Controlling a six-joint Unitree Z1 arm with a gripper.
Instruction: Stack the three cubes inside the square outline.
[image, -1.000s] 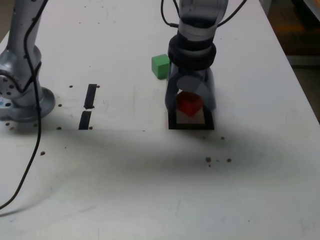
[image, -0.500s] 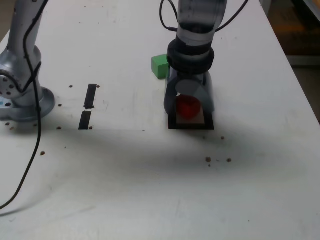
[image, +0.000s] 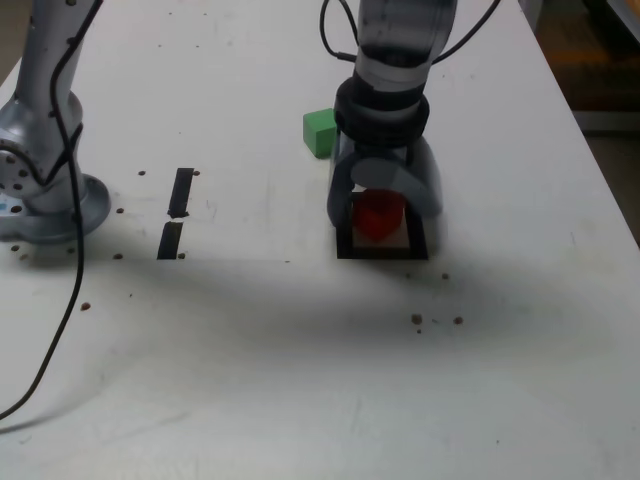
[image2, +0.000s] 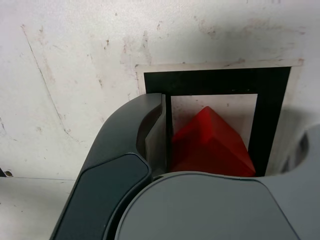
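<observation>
Over the square outline (image: 383, 247) on the white tabletop (image: 250, 350) my end effector (image: 383, 205) points straight down, its two grey fingers standing either side of the red cube (image: 379, 214); the cube sits between them, inside the black tape frame, toward the frame's far side in the exterior view. In the wrist view the red cube (image2: 210, 145) shows turned at an angle to the square outline (image2: 215, 82), one corner aimed at the frame's far bar; one finger (image2: 157, 135) stands just beside the cube's face, over the frame's side bar, and I cannot tell whether it touches; the other finger lies at the opposite edge of that picture, with the frame's black bar showing between it and the cube. So my end effector stands parted, astride the cube and not clamped on it; whether the cube rests on the white centre or on something beneath it I cannot tell, since my own body hides its base.

The green cube (image: 320, 132) lies on the tabletop outside the frame, behind it and toward the exterior view's left, just beside my wrist; two short black tape strips (image: 177, 212) lie nearly end to end toward the exterior view's left, near the arm's base (image: 45, 200).
</observation>
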